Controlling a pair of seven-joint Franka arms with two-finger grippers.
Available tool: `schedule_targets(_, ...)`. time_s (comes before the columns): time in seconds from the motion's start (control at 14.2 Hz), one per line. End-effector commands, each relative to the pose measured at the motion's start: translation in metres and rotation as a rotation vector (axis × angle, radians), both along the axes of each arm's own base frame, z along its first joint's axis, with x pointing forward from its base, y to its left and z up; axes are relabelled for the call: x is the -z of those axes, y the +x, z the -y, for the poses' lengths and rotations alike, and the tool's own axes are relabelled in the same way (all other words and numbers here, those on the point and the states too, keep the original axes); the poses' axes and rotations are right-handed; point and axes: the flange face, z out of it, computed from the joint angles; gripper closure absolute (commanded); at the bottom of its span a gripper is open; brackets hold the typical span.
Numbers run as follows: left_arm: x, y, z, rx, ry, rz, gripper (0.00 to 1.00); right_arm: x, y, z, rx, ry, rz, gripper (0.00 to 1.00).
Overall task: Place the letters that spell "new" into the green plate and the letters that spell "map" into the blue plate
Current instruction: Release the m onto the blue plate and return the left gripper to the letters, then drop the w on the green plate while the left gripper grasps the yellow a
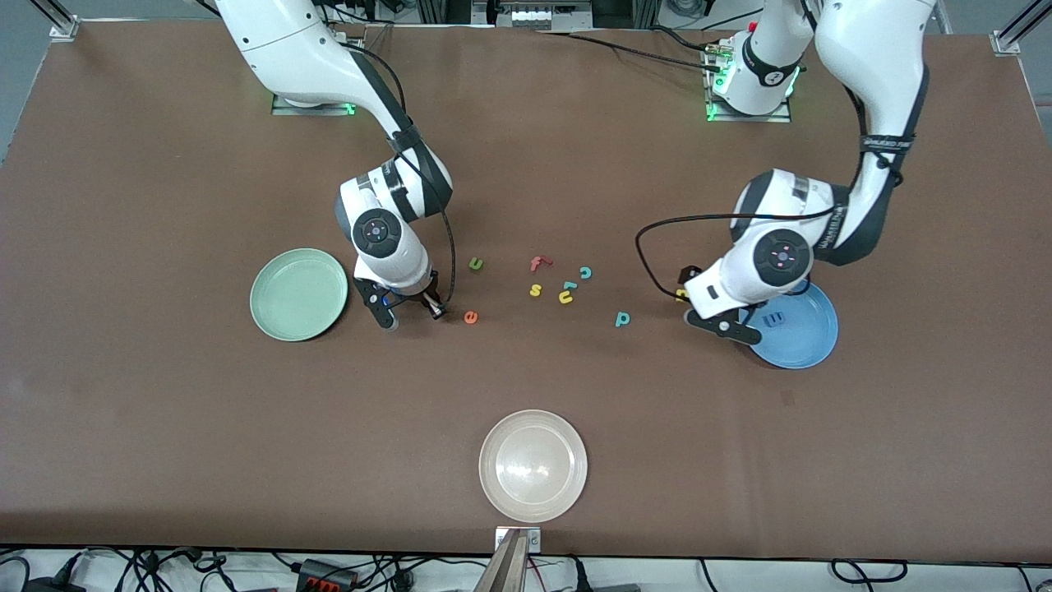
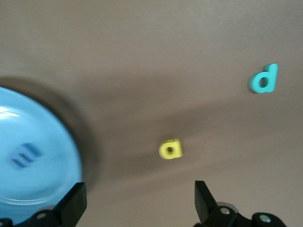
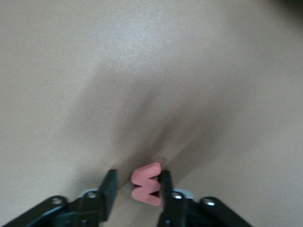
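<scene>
The pink w (image 3: 147, 184) lies on the table between the fingers of my right gripper (image 3: 137, 189). One finger touches it and a gap shows at the other. In the front view this gripper (image 1: 413, 316) sits low between the green plate (image 1: 279, 321) and the orange e (image 1: 470, 316). The green n (image 1: 475, 264) lies farther from the camera. My left gripper (image 1: 723, 327) hangs open and empty at the rim of the blue plate (image 1: 809, 341), which holds the blue m (image 1: 773, 318). The yellow a (image 2: 170, 149) lies just off its fingertips, and the teal p (image 2: 263, 79) is toward the table's middle.
Loose letters lie mid-table: a red f (image 1: 538, 263), a teal c (image 1: 585, 272), a yellow s (image 1: 535, 289) and a yellow u (image 1: 565, 297). A whitish translucent plate (image 1: 532, 465) stands near the table's front edge.
</scene>
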Motion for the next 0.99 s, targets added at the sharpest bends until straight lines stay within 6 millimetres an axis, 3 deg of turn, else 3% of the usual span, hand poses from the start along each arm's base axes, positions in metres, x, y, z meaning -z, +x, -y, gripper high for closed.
schedule_targets(0.0, 0.029, -0.008, 0.004, -0.053, -0.011, 0.029, 0.00, 0.000, 0.000, 0.004, -0.035, -0.004, 0.003, 0.86)
schedule_targets(0.14, 0.051, -0.020, 0.003, -0.086, -0.019, 0.055, 0.00, -0.012, 0.007, 0.012, -0.069, -0.010, 0.005, 0.86)
schedule_targets(0.28, 0.065, -0.027, 0.002, -0.089, -0.029, 0.073, 0.05, -0.039, 0.013, 0.026, -0.121, -0.022, -0.018, 0.86)
schedule_targets(0.42, 0.072, -0.031, 0.002, -0.088, -0.030, 0.071, 0.19, -0.057, 0.019, 0.054, -0.189, -0.048, -0.070, 0.86)
schedule_targets(0.71, 0.074, -0.035, 0.003, -0.111, -0.023, 0.066, 0.65, -0.080, 0.030, 0.125, -0.336, -0.066, -0.172, 0.86)
schedule_targets(0.92, 0.074, -0.036, 0.007, -0.118, -0.021, 0.067, 0.77, -0.068, 0.034, 0.192, -0.438, -0.032, -0.211, 0.86)
